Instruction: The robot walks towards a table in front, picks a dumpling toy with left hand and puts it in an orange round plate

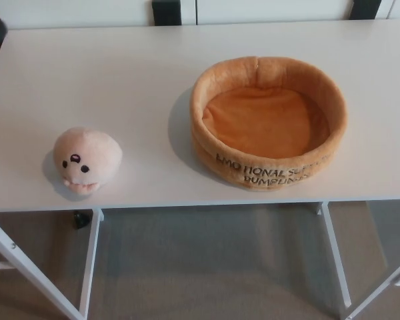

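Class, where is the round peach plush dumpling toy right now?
In the head view, the peach plush dumpling toy sits near the white table's front-left edge, apart from the orange round plush plate.

A plain indoor room, office or lab, is showing: a white table (120,80) on white legs (88,260), grey carpet (207,267), pale wall panels (267,10).

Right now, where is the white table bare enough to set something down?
The white table is bare along the far edge and between the pink plush dumpling toy and the orange round plush plate. The near edge by each is tight.
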Available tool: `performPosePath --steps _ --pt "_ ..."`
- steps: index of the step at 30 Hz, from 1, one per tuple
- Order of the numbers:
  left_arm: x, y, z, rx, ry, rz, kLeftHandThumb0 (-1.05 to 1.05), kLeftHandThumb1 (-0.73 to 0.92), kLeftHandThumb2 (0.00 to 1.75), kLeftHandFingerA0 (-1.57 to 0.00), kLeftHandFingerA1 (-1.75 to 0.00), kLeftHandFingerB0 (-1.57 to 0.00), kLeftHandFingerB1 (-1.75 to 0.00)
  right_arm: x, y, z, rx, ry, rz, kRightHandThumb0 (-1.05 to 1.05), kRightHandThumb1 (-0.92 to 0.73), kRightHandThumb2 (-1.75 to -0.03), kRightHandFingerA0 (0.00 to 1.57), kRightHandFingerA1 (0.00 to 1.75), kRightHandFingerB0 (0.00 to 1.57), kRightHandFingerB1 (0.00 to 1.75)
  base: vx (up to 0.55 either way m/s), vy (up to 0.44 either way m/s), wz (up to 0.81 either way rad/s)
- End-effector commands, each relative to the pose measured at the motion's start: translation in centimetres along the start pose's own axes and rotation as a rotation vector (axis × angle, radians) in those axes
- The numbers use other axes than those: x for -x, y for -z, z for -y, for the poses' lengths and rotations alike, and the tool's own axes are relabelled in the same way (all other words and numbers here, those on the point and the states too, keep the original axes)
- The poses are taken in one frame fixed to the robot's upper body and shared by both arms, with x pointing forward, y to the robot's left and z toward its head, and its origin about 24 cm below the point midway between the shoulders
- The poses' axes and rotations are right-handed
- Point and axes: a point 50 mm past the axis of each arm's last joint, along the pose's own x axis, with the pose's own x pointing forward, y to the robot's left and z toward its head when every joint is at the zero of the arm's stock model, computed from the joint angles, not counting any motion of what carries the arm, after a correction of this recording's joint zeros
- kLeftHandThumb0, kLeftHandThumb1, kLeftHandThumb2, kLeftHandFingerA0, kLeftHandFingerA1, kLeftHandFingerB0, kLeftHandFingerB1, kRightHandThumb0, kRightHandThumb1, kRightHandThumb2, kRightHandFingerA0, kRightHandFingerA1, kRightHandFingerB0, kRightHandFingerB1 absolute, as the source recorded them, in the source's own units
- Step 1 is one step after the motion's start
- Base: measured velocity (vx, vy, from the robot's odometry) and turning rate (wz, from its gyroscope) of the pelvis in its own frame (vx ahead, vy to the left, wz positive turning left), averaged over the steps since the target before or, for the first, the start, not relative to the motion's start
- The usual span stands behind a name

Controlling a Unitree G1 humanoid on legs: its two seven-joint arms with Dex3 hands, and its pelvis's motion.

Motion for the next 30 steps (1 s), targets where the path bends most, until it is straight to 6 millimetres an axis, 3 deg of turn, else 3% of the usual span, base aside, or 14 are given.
performPosePath --steps 1,3,4,6,9,10,18,19,20,21,25,27,28,30 --pt "-1.4 2.8 1.0 -0.081 0.3 -0.251 -0.28 0.34 0.87 0.0 -0.48 0.0 -0.47 0.1 0.6 0.5 0.013 0.021 -0.032 -0.42 -0.61 -0.59 0.91 0.57 0.41 0.41 0.0 0.0 0.0" --pt "-1.7 3.4 1.6 -0.099 0.356 -0.285 -0.28 0.32 0.86 0.0 -0.48 0.0 -0.47 0.2 0.7 0.4 0.011 0.02 -0.031 -0.41 -0.61 -0.59 0.9 0.56 0.44 0.39 0.0 0.0 0.0" --pt "-1.7 3.7 1.9 -0.105 0.381 -0.303 -0.45 0.46 0.55 -0.13 -0.31 -0.08 -0.26 0.2 0.7 0.4 0.01 0.018 -0.032 -0.4 -0.61 -0.58 0.87 0.55 0.45 0.38 0.0 0.0 0.0" --pt "-1.5 4.5 3.0 -0.105 0.446 -0.352 -0.44 0.44 0.53 -0.1 -0.31 -0.08 -0.26 0.2 0.8 0.3 0.002 0.016 -0.037 -0.4 -0.62 -0.58 0.87 0.55 0.45 0.39 0.0 0.0 0.0" --pt "-1.3 5.1 3.8 -0.087 0.497 -0.391 -0.44 0.42 0.55 -0.06 -0.29 -0.07 -0.25 0.2 0.8 0.4 0.01 0.017 -0.032 -0.41 -0.61 -0.59 0.89 0.56 0.46 0.39 0.0 0.0 0.0" --pt "-1.1 5.6 4.5 -0.064 0.541 -0.417 -0.48 0.33 0.69 -0.01 -0.26 -0.06 -0.26 0.3 0.8 0.4 0.011 0.017 -0.03 -0.43 -0.61 -0.58 0.89 0.55 0.47 0.39 0.0 0.0 0.0" --pt "-0.7 6.5 5.7 -0.056 0.607 -0.466 -0.49 0.34 0.69 -0.04 -0.25 -0.05 -0.23 0.2 0.7 0.5 0.017 0.017 -0.029 -0.42 -0.61 -0.58 0.87 0.54 0.46 0.39 0.0 0.0 0.0" --pt "-0.7 6.6 5.8 -0.053 0.611 -0.471 -0.48 0.41 0.53 -0.04 -0.26 -0.04 -0.25 0.2 0.7 0.5 0.02 0.017 -0.03 -0.41 -0.61 -0.58 0.89 0.55 0.46 0.39 0.0 0.0 0.0" --pt "-0.7 6.7 5.9 -0.051 0.613 -0.474 -0.48 0.41 0.53 -0.04 -0.26 -0.04 -0.25 0.2 0.7 0.5 0.021 0.018 -0.03 -0.41 -0.61 -0.58 0.89 0.55 0.46 0.39 0.0 0.0 0.0" --pt "-0.6 6.9 6.4 -0.042 0.638 -0.509 -0.48 0.33 0.7 -0.01 -0.22 -0.04 -0.25 0.2 0.6 0.6 0.011 0.018 -0.036 -0.41 -0.61 -0.59 0.92 0.57 0.45 0.39 0.0 0.0 0.0" --pt "-0.5 6.9 6.9 -0.044 0.673 -0.537 -0.5 0.34 0.71 0.0 -0.21 -0.02 -0.24 0.2 0.6 0.6 0.005 0.015 -0.034 -0.4 -0.61 -0.58 0.89 0.57 0.43 0.39 0.0 0.0 0.0" --pt "-0.3 7.1 7.4 -0.048 0.692 -0.549 -0.5 0.34 0.63 0.0 -0.2 -0.04 -0.25 0.2 0.7 0.5 0.015 0.016 -0.037 -0.41 -0.61 -0.6 0.92 0.58 0.43 0.4 0.0 0.0 0.0" --pt "-0.3 7.1 7.5 -0.053 0.699 -0.55 -0.49 0.33 0.72 0.0 -0.22 0.0 -0.26 0.2 0.7 0.5 0.013 0.016 -0.038 -0.41 -0.61 -0.59 0.91 0.59 0.44 0.4 0.0 0.0 0.0" --pt "-0.4 7.0 7.7 -0.062 0.71 -0.551 -0.5 0.34 0.72 0.0 -0.22 0.0 -0.25 0.2 0.7 0.5 0.006 0.016 -0.039 -0.41 -0.61 -0.59 0.91 0.58 0.44 0.4 0.0 0.0 0.0"
